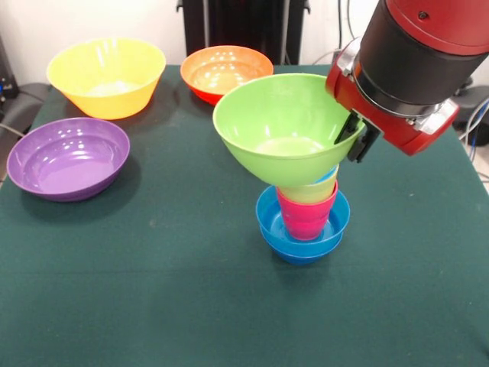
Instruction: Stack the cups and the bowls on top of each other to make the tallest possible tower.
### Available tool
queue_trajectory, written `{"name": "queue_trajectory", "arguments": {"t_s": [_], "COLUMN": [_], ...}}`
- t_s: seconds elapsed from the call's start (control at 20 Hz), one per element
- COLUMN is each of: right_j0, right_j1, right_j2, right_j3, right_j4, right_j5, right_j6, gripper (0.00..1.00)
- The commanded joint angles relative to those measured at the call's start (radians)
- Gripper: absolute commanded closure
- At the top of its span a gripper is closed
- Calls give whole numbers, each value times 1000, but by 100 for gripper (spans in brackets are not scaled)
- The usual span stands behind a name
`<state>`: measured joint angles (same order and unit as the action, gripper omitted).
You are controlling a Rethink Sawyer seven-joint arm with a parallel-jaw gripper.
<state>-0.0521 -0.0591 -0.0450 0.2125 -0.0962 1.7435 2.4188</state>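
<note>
Purple bowl [69, 157]: upright on the cloth at far left, apart from the rest; judged light, stiff, glossy, best pinched at the rim.
Yellow bowl [106, 77]: upright behind the purple one, near it but not touching.
Orange bowl [226, 73]: upright at the far side, partly hidden by the green bowl.
Green bowl [280, 127]: topmost piece, tilted, its base over the cups; thin wall likely slick, so a rim grip may slip.
Tower [304, 214]: near table centre; blue bowl [302, 229] at the bottom, pink cup [306, 218] inside it, yellow cup [309, 191] nested above; judged top-heavy, easily tipped.
Gripper [357, 138]: at the green bowl's right rim; fingers appear pinched on that rim.
</note>
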Motion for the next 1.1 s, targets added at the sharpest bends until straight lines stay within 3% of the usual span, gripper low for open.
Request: {"name": "queue_trajectory", "arguments": {"t_s": [0.05, 1.1], "right_j0": [-9, 11], "right_j1": [22, 32], "right_j2": [33, 35], "right_j3": [-15, -13], "right_j4": [-30, 23], "right_j5": [120, 112], "right_j6": [-257, -210], "gripper": [100, 100]}}
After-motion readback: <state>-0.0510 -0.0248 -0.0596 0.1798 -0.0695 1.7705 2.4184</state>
